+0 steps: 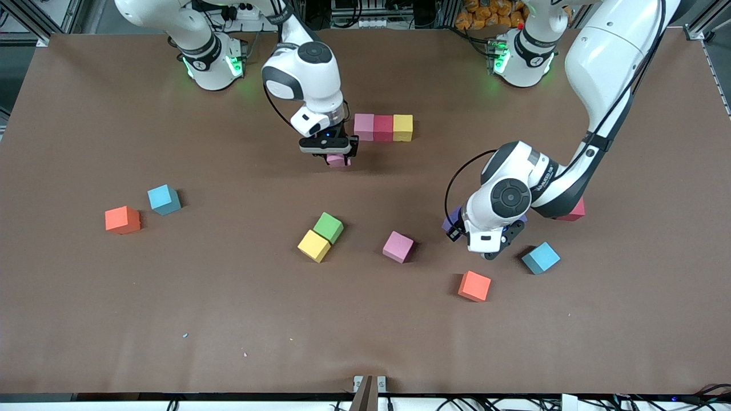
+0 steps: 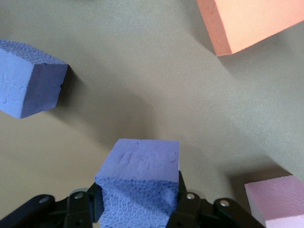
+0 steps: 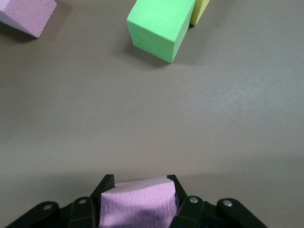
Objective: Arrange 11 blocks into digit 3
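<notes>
A row of pink (image 1: 364,127), red (image 1: 383,128) and yellow (image 1: 402,127) blocks stands touching near the robots' bases. My right gripper (image 1: 337,157) is shut on a pink block (image 3: 137,204), low over the table by the row's pink end. My left gripper (image 1: 486,251) is shut on a purple block (image 2: 137,183) over the table toward the left arm's end; the hand hides most of that block in the front view. Loose blocks near it are orange (image 1: 474,285), light blue (image 1: 539,258) and pink (image 1: 398,246).
Green (image 1: 328,227) and yellow (image 1: 314,245) blocks touch mid-table. An orange block (image 1: 122,220) and a light blue block (image 1: 164,199) lie toward the right arm's end. A red block (image 1: 574,212) peeks from under the left arm.
</notes>
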### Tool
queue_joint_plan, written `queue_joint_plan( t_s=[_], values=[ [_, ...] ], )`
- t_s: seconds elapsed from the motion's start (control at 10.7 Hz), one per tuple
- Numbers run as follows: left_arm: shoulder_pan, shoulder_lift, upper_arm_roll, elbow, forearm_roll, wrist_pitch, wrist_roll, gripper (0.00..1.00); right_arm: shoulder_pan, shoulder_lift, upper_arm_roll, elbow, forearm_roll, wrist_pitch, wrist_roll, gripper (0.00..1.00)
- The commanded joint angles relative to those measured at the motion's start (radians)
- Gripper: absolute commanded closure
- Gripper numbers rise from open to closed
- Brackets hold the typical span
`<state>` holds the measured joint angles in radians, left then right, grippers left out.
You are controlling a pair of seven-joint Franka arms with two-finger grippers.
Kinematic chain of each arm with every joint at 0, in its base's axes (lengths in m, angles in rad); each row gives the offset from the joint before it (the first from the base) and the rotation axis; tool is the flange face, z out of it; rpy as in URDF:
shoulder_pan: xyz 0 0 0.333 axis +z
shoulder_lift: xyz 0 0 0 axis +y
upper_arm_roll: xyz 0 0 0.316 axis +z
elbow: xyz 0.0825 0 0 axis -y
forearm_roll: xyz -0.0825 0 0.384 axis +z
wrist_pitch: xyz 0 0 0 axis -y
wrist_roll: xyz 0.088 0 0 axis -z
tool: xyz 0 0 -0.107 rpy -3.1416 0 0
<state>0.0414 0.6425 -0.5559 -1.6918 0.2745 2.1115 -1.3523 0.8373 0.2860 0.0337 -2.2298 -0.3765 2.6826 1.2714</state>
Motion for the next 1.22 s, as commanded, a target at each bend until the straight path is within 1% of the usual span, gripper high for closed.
queue_joint_plan(
  t_s=[0.0,0.19,0.47,0.56,0.84,0.94,1.12],
  values=[
    [-0.002,0.003,-0.001,0.012,0.025,-0.016,0.013,1.00,0.032,0.063,-0.002,0.083,-0.035,-0.012,0.095,1.00],
    [-0.002,0.005,-0.001,0.011,0.025,-0.016,0.013,1.00,0.052,0.107,-0.002,0.119,-0.041,-0.015,0.118,1.00],
    [-0.002,0.009,0.004,0.017,0.020,-0.016,0.009,1.00,0.074,0.116,-0.002,0.116,-0.123,-0.015,0.213,1.00],
    [-0.002,0.009,0.004,0.020,0.025,-0.016,0.010,1.00,0.075,0.119,0.000,0.118,-0.139,-0.017,0.232,1.00],
    [-0.005,0.017,0.004,0.026,0.008,-0.016,0.010,1.00,0.111,0.128,-0.002,0.116,-0.144,-0.017,0.267,1.00],
    [-0.003,0.026,0.005,0.061,0.008,-0.019,0.010,1.00,0.120,0.128,-0.002,0.114,-0.151,-0.017,0.279,1.00],
    [-0.005,0.031,0.005,0.067,0.009,-0.030,0.010,1.00,0.138,0.125,0.000,0.114,-0.198,-0.047,0.339,1.00]
  ],
)
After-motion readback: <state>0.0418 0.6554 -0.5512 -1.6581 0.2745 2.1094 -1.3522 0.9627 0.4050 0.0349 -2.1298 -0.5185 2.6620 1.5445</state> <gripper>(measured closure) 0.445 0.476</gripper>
